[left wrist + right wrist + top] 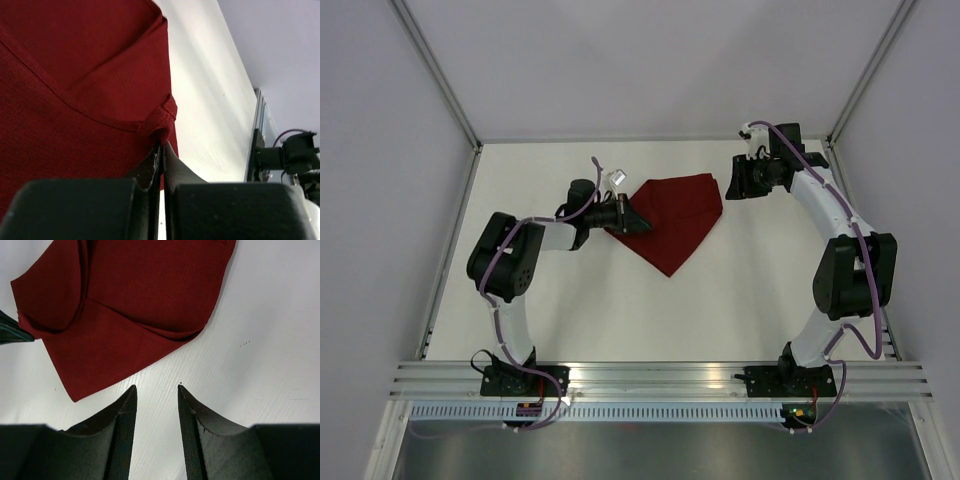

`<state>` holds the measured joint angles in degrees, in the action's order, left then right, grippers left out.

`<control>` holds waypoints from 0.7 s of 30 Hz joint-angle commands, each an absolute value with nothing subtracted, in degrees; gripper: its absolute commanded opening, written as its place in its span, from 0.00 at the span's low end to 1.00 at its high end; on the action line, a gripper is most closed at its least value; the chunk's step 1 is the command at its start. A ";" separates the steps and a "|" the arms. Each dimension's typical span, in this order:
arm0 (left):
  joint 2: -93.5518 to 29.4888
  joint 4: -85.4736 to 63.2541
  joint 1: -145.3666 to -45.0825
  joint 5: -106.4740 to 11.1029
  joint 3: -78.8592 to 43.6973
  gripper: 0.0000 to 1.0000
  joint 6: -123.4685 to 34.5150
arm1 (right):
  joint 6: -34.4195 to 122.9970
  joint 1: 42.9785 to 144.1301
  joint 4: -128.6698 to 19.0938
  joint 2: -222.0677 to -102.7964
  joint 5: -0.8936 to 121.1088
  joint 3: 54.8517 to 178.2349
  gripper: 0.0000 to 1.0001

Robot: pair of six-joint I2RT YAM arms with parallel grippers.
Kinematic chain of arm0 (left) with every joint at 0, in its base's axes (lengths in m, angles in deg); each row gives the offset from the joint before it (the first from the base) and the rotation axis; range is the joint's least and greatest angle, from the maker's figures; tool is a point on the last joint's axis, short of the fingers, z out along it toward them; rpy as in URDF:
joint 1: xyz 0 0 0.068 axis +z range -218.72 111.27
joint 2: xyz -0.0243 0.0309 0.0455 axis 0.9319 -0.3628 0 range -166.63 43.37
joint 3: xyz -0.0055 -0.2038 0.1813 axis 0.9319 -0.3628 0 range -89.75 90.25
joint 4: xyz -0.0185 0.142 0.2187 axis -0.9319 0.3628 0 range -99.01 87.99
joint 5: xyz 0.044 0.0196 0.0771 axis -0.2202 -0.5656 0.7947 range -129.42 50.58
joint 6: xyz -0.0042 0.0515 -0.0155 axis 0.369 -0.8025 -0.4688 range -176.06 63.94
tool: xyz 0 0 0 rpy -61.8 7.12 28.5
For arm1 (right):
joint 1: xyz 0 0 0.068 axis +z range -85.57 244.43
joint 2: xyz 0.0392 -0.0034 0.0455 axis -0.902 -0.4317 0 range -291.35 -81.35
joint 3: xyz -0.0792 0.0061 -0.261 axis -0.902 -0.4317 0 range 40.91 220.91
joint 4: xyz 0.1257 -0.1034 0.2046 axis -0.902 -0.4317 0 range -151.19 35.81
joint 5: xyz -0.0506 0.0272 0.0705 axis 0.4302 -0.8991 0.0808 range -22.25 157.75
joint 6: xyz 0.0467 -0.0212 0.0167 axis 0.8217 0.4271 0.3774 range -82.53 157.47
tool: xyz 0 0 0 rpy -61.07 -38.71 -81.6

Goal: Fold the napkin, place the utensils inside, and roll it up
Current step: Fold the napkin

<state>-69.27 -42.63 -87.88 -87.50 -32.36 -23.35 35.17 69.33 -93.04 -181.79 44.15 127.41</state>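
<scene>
The dark red napkin (675, 220) lies on the white table as a rough triangle, its point toward the near edge, with one layer folded over another. My left gripper (638, 222) is at its left corner. In the left wrist view the jaws (163, 145) are shut on a bunched hemmed corner of the napkin (75, 75). My right gripper (728, 180) hovers just off the napkin's far right corner. It stands open (156, 387) over bare table, with the napkin (135, 305) beyond its tips and nothing between its fingers. The utensils are out of view.
The white table (570, 310) is bounded by grey walls at the back and sides. A metal rail (660, 378) carries both arm bases along the near edge. My left fingertip (10, 332) shows at the left edge of the right wrist view.
</scene>
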 commanded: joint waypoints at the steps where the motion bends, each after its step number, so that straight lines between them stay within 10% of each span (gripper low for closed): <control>1: -65.88 -39.96 -89.46 -89.97 -33.15 0.02 -33.01 | 34.84 69.96 -93.66 -181.99 44.98 129.24 0.44; 21: -62.97 -23.86 -97.90 -78.54 -33.94 0.19 -46.83 | 34.66 72.51 -93.66 -183.39 47.27 129.42 0.44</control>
